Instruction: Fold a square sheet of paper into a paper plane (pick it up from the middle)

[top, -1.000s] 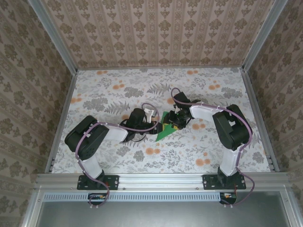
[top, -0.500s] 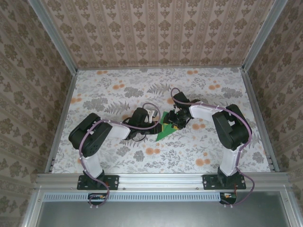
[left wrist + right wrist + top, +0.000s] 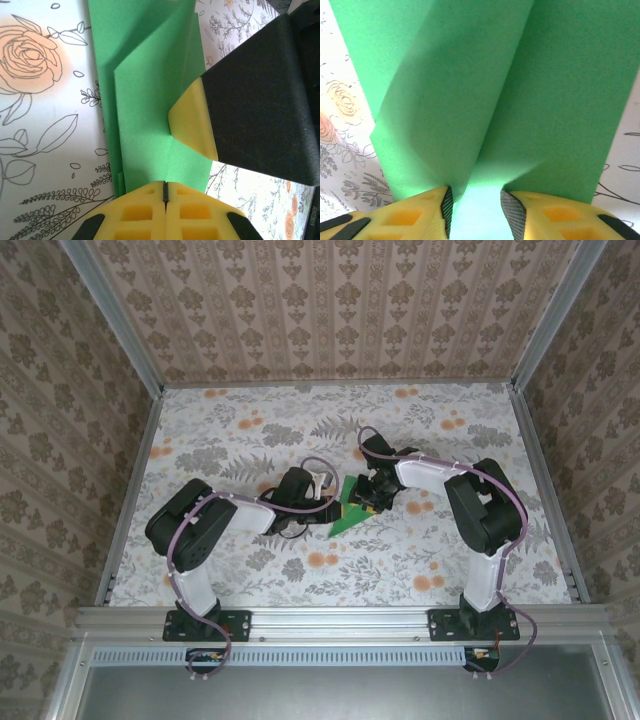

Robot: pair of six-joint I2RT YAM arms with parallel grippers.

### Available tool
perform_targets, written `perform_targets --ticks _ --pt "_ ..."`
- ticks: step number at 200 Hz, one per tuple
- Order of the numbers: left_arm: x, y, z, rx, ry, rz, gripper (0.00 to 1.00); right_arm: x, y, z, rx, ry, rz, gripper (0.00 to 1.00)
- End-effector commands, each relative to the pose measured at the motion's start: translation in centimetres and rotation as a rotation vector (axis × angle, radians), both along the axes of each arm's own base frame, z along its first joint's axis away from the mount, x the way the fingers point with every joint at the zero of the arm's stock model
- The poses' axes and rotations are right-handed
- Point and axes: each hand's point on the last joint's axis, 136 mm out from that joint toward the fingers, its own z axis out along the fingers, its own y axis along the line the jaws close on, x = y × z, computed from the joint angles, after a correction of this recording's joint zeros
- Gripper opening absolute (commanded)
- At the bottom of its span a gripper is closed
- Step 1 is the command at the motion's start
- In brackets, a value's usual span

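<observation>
Flowered counter (image 3: 250,430) carried the folded green sheet of paper (image 3: 343,518) at its centre. My left hand (image 3: 165,192), pressed together, touched its nine o'clock edge; my right hand (image 3: 475,202), partly spread, straddled a raised fold.

lab test cell, aluminium frame (image 3: 330,620), wallpapered walls (image 3: 330,310)

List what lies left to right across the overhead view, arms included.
Going across: left arm's elbow → left gripper → folded green paper → right gripper → right arm's elbow.
</observation>
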Motion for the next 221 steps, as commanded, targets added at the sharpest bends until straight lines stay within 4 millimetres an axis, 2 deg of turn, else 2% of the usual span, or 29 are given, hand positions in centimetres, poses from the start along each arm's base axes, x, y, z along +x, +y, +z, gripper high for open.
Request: perform_targets --ticks 1,164,221 --pt "0.1 -0.2 -0.4 0.015 0.004 -0.012 0.05 -5.8 -6.4 -7.2 -0.321 0.229 -0.033 0.39" --pt "-0.3 0.4 -1.8 0.058 0.049 -0.009 0.04 -6.8 -6.9 -8.6 -0.360 0.266 -0.032 0.37" --pt "-0.9 1.2 -2.8 0.115 0.095 -0.004 0.03 -6.5 -6.6 -8.0 -0.348 0.251 -0.038 0.37"
